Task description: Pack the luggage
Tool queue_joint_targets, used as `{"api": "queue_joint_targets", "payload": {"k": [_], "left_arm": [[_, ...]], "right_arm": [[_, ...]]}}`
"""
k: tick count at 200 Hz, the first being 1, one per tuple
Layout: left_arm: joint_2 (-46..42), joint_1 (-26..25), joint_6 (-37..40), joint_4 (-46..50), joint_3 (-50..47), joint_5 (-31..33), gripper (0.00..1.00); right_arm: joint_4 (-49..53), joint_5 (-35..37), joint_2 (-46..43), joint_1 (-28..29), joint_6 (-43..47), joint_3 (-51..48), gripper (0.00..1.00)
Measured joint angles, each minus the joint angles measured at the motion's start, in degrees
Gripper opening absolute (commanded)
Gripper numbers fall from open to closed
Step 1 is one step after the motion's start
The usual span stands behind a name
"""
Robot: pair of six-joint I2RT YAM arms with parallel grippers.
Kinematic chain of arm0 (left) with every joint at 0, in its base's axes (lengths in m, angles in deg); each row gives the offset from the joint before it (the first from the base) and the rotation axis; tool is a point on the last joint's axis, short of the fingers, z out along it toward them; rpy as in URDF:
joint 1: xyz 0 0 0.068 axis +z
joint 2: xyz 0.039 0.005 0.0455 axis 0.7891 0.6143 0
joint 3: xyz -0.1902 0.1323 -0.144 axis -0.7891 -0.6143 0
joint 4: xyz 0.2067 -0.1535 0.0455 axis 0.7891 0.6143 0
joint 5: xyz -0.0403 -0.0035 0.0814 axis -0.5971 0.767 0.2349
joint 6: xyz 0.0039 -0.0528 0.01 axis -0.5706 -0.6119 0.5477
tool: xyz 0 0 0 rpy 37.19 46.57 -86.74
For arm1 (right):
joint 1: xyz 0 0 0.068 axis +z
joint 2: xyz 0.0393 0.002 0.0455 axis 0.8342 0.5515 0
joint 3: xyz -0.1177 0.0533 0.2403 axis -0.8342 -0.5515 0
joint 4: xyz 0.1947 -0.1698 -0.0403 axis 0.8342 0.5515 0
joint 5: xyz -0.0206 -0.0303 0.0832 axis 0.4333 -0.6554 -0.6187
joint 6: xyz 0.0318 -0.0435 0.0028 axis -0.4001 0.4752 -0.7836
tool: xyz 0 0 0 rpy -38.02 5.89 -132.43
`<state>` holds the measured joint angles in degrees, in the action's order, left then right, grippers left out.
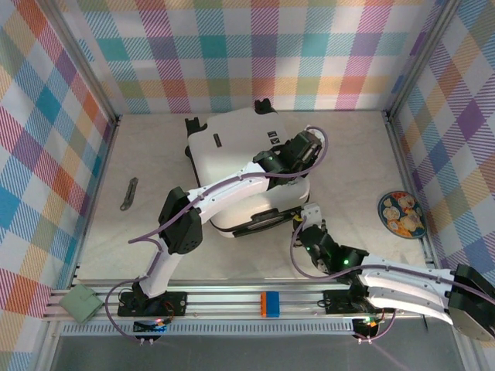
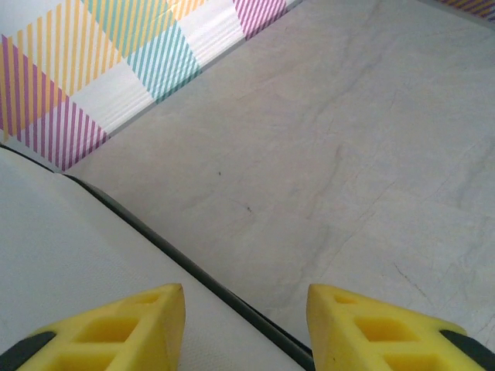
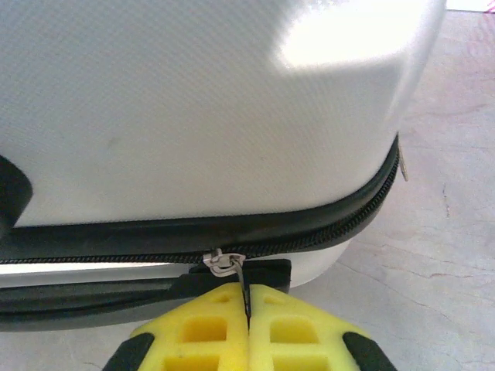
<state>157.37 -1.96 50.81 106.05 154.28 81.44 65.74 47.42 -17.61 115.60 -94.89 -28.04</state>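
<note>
The white hard-shell luggage [image 1: 232, 154] lies flat mid-table with its lid down. My left gripper [image 1: 308, 147] reaches over the case's far right edge. In the left wrist view its yellow fingers [image 2: 147, 325] stand apart, open, straddling the shell [image 2: 62, 255] and its black rim, nothing pinched. My right gripper [image 1: 311, 213] is at the case's near right corner. In the right wrist view it [image 3: 249, 295] is shut on the thin metal zipper pull [image 3: 246, 280], which hangs from the silver slider [image 3: 220, 261] on the black zipper band below the white shell [image 3: 193, 100].
A round plate [image 1: 401, 214] with colourful pieces sits at the right, near the wall. A dark narrow strip [image 1: 129, 193] lies at the left. A grey-green block [image 1: 81, 303] and a blue-orange block [image 1: 269, 303] rest on the front rail. Plaid walls enclose three sides.
</note>
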Motion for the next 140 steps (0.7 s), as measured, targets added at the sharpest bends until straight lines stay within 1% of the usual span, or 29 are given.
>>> {"api": "queue_joint_targets", "payload": {"k": [18,41,75,117,140], "left_arm": [[0.0,0.0,-0.15,-0.04,0.07,-0.42,0.43],[0.0,0.0,-0.15,-0.09,0.07,-0.68,0.41],[0.07,0.0,0.2,0.76,0.9,-1.05,0.44],[3.08,0.04,1.49,7.1,7.76,-1.68,0.49],[6.71,-0.07,2.49,9.81,13.49,-1.11,0.51]], "right_arm": [[-1.07,-1.99,-3.1,-1.01,2.03,-2.03,0.0],[-1.25,-3.69,-4.44,-1.77,4.39,-2.69,0.0],[-2.93,-6.23,-5.01,-2.64,7.85,-3.65,0.0],[-4.0,-8.98,-4.83,-3.04,11.02,-3.74,0.0],[-4.02,-9.55,-4.85,-3.26,11.78,-3.74,0.0]]}}
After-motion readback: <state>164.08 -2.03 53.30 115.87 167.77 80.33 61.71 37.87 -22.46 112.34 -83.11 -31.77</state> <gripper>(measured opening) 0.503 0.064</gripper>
